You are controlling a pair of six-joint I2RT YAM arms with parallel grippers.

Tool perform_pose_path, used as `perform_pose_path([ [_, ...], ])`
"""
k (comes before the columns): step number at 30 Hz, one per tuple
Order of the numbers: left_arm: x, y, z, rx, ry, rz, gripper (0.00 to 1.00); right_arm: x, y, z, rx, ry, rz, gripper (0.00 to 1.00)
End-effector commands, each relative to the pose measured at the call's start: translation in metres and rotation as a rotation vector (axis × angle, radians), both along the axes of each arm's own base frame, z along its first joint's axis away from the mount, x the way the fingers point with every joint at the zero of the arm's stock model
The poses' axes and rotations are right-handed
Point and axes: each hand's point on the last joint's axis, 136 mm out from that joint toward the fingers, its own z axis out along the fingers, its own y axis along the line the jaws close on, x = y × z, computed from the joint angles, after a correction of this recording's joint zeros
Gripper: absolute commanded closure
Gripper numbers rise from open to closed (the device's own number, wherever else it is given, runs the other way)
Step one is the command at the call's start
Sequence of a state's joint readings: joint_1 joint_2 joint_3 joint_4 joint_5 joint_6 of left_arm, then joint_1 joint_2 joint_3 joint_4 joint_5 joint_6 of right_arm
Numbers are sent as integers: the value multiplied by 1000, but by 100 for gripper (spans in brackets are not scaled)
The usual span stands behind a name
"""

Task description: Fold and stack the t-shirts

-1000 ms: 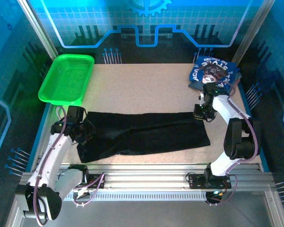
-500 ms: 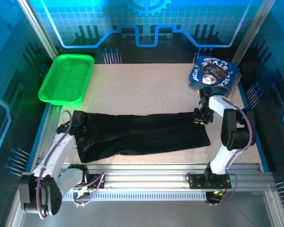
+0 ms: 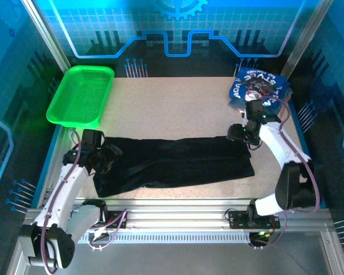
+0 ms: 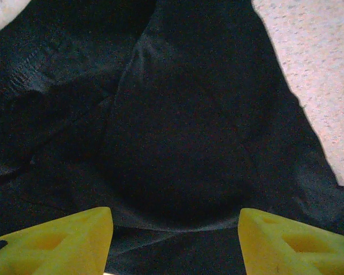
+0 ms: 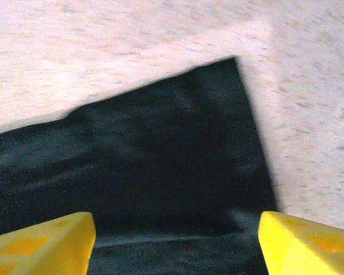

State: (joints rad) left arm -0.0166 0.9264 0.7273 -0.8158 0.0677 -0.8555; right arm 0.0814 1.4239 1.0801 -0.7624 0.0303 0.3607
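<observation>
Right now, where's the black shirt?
Top view: the black shirt lies along the near side of the table, left gripper over its left end, right gripper over its far-right corner.

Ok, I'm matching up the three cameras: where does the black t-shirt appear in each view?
Top external: black t-shirt, a long band across the near tabletop.
Left wrist: black t-shirt covers most of the frame, rumpled.
Right wrist: its corner points up, right of centre.
Shared landmark: speckled beige tabletop bordering it.
</observation>
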Motion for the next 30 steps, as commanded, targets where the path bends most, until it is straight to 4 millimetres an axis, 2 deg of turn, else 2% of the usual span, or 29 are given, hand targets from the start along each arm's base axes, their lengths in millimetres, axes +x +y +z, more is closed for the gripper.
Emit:
perform_pose_path([
  [1, -9, 0, 5, 17, 45, -23, 39, -25, 51, 10, 97, -8, 207, 17],
  [3, -8, -1, 3, 27, 60, -39, 39, -29, 69, 11, 143, -13, 271, 16],
  [6, -7, -9, -5, 20, 95, -87, 38, -29, 109, 17, 281, -30, 388, 16],
  [10, -28, -9, -27, 68, 253, -115, 38, -39, 176, 18, 374, -10, 598, 15],
  [14, -35, -9, -32, 79, 264, -91, 38, -52, 242, 16, 482, 44, 742, 18],
  [17, -42, -7, -35, 90, 277, -85, 37, -65, 280, 12, 511, 87, 828, 20],
  [24, -30, -4, -51, 104, 292, -78, 36, -98, 344, -3, 427, 86, 1050, 21],
  [27, -18, -5, -56, 99, 276, -77, 37, -109, 362, -20, 318, 73, 1149, 22],
  [30, -8, -8, -66, 79, 268, -80, 40, -110, 372, -39, 232, 71, 1189, 24],
])
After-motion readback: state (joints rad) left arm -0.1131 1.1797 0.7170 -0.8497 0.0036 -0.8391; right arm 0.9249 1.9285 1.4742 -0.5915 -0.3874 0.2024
